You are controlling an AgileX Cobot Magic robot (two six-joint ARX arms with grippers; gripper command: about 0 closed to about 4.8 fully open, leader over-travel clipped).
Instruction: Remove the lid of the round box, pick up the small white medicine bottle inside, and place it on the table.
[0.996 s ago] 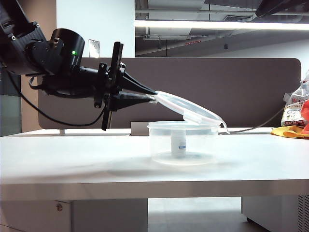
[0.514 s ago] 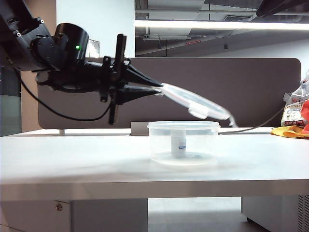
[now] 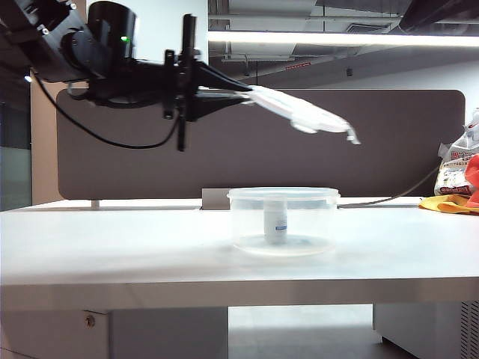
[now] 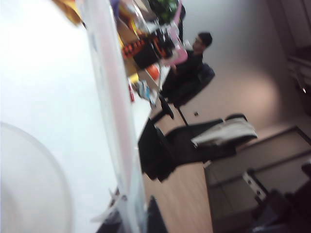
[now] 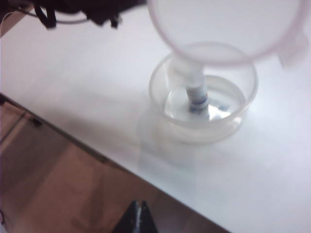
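My left gripper (image 3: 245, 94) is shut on the rim of the lid (image 3: 303, 113), a translucent disc held high above the round box (image 3: 283, 221) and tilted slightly down away from the fingers. In the left wrist view the lid (image 4: 114, 111) shows edge-on, running out from the gripper (image 4: 134, 221). The open box stands on the white table (image 3: 112, 247) with the small white medicine bottle (image 3: 276, 219) upright inside. In the right wrist view the lid (image 5: 228, 29) hovers over the box (image 5: 167, 104) and the bottle (image 5: 197, 95). My right gripper (image 5: 139, 212) is shut and empty, off the table's front edge.
A dark grey-brown partition panel (image 3: 389, 149) runs behind the table. Plastic bags (image 3: 458, 170) and a yellow cloth (image 3: 447, 203) lie at the far right. Beyond the table's edge, the left wrist view shows office chairs (image 4: 170, 145) and a seated person (image 4: 192, 63).
The left gripper has risen with the lid, carrying it from just above the box's rim to well above it. The lid's tilt has flattened. The box and bottle stayed put.
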